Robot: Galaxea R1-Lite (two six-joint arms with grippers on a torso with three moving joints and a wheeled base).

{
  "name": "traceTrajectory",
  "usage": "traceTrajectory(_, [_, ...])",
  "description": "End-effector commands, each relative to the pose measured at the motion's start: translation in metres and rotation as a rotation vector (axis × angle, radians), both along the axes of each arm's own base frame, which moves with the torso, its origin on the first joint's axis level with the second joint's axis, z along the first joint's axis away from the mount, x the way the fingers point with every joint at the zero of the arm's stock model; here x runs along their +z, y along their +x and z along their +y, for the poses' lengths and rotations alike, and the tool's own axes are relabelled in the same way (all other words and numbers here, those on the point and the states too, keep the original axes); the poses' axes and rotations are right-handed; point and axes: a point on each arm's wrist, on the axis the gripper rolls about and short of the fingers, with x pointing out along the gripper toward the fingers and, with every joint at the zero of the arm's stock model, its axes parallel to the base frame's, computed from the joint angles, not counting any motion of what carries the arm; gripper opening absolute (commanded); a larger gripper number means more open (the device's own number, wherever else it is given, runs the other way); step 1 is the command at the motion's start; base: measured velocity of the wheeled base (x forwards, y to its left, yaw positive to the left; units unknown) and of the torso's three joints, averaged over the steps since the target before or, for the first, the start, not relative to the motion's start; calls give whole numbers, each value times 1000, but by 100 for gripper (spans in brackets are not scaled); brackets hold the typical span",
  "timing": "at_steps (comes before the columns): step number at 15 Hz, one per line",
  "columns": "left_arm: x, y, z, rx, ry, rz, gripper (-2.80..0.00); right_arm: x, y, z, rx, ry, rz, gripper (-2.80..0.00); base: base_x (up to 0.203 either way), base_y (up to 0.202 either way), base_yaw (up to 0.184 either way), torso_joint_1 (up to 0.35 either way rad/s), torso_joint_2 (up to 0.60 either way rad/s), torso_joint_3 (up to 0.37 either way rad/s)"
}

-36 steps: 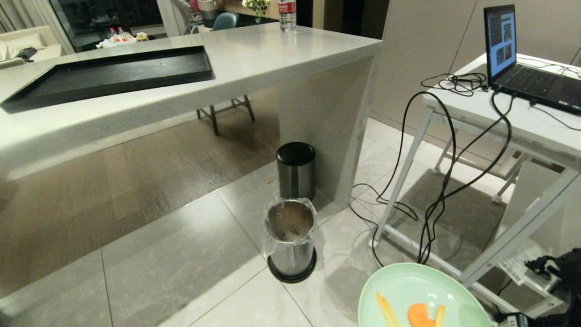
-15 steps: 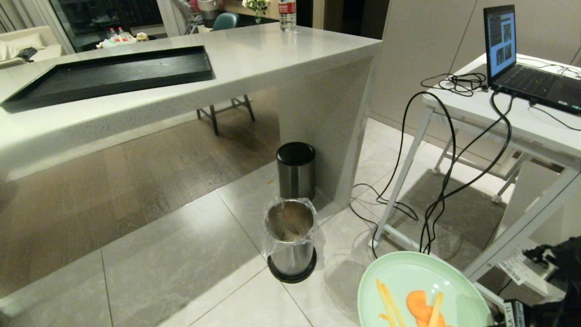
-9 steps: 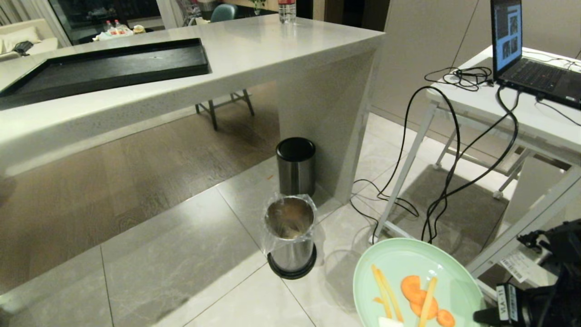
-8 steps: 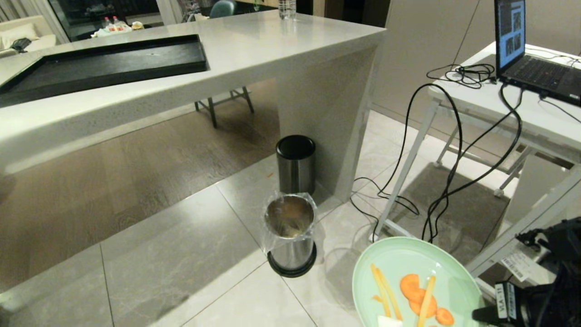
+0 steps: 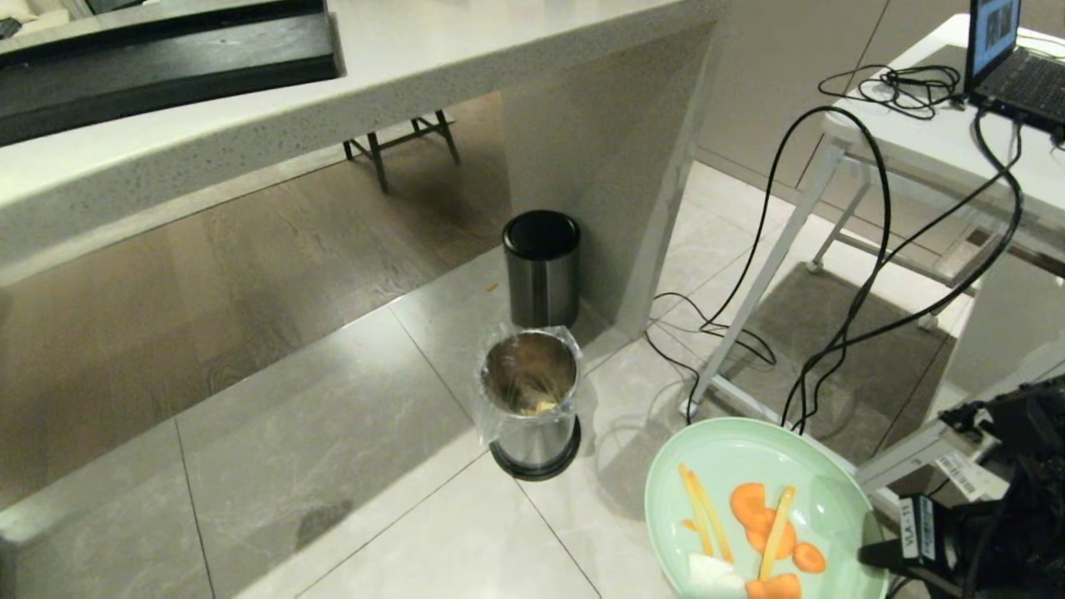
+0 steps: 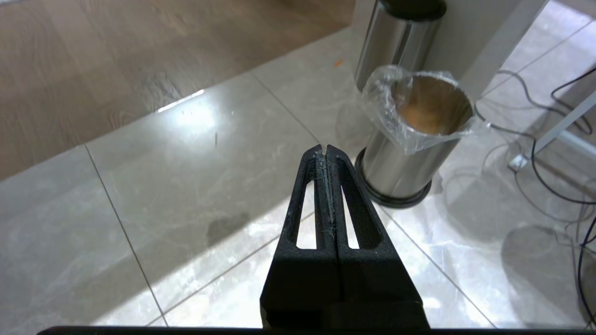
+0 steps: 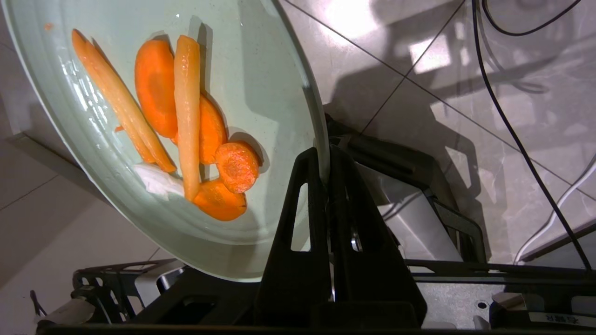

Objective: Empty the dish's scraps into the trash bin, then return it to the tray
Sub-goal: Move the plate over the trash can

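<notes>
Right gripper (image 7: 324, 160), clamped on the mint-green plate (image 5: 749, 453) rim, is carrying the carrot-and-fry scraps (image 5: 761, 532); next, the plate must be brought forward-left over the bag-lined steel bin (image 5: 530, 398) and tipped.

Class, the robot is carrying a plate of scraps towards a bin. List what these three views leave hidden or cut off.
1. Tray: head view, cut off by the top edge.
2. Plate: head view, near rim cut off by the bottom edge.
3. Open bin: head view, contents too dim and small; only a pale bit shows.
4. Laptop: head view, cut off by the top right corner.
5. Lidded bin: left wrist view, top cut off.
</notes>
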Motion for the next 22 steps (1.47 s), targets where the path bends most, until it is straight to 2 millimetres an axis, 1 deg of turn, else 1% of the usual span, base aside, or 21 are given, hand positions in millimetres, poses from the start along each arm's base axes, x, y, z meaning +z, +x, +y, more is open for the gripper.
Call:
traceTrajectory(1, [0,0,0,1,-1,0,-280,2,2,0,-10,-1,-4,-280,0,0,0,5,7,-203])
traceTrajectory(8, [0,0,0,1,0,0,-280,9,7,0,-24,-7,-29,-280,0,0,0,4,2,-196])
traceTrajectory(22, [0,0,0,1,0,0,-280,11,5,-4,-50,-19,-38,-280,0,0,0,3,2,-197])
